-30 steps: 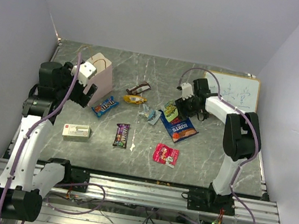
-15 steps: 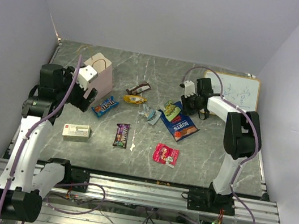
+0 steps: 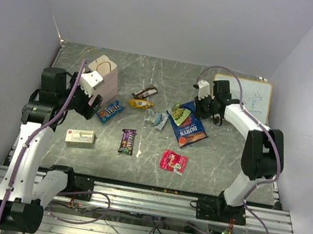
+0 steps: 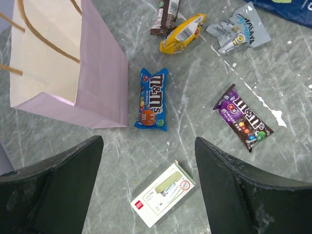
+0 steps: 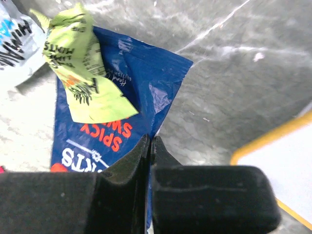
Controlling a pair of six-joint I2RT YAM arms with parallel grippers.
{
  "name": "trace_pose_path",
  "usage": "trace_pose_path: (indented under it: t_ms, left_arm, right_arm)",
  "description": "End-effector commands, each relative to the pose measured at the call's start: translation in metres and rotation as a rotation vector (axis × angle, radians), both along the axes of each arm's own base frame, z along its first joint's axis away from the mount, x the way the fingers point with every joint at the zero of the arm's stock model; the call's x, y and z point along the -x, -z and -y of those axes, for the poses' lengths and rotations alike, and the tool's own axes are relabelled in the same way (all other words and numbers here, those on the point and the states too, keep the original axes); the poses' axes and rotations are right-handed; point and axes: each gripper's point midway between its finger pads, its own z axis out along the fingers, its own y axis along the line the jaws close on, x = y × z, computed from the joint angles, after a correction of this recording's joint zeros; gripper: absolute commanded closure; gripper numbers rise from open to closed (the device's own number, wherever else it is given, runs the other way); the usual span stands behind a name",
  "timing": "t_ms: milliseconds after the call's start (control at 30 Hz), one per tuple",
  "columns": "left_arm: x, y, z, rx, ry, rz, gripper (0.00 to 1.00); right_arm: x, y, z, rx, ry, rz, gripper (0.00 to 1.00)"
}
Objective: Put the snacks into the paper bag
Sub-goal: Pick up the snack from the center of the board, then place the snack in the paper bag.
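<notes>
The pale mauve paper bag (image 3: 108,77) (image 4: 100,73) stands open at the back left. My left gripper (image 3: 90,105) (image 4: 147,141) hovers open just in front of it, above the blue M&M's packet (image 4: 152,100) (image 3: 109,110), holding nothing. My right gripper (image 3: 204,105) (image 5: 150,142) is shut on the edge of the large dark blue packet (image 5: 124,92) (image 3: 188,129). A crumpled green packet (image 5: 83,68) (image 3: 177,114) lies on that blue packet. Loose on the table are the purple bar (image 3: 128,141) (image 4: 242,117), pink packet (image 3: 173,161), yellow (image 3: 141,104), brown (image 3: 144,93) and silver (image 3: 158,118) snacks.
A beige box with a red mark (image 3: 80,137) (image 4: 163,195) lies near the left arm. A white framed whiteboard (image 3: 253,96) (image 5: 292,161) lies at the back right, just beyond my right gripper. Walls close in on three sides.
My right gripper has shut on the dark blue packet's edge and risen, lifting the edge a little. The left gripper has shifted slightly toward the bag's front.
</notes>
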Motion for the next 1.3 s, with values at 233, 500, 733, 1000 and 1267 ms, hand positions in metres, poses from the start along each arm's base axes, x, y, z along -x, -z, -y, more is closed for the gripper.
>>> trace_pose_path:
  t_ms: [233,500,733,1000,1267]
  left_arm:
    - [0.002,-0.02,0.05,0.046,0.189,0.007,0.14]
    - [0.001,-0.033,0.092,0.074,0.328,0.019,0.17]
    - [-0.01,-0.039,0.136,0.085,0.43,0.022,0.16]
    - [-0.03,-0.044,0.195,0.1,0.526,0.016,0.16]
    - [-0.044,-0.026,0.241,0.153,0.62,-0.038,0.15]
  right_arm:
    - [-0.013,-0.1,-0.004,-0.07,-0.034,0.295,1.0]
    - [-0.005,-0.141,-0.017,-0.14,-0.121,0.414,1.0]
    - [0.015,-0.172,-0.032,-0.228,-0.227,0.502,1.0]
    - [0.051,-0.195,-0.047,-0.321,-0.359,0.565,1.0]
    - [0.081,-0.204,-0.06,-0.415,-0.461,0.555,1.0]
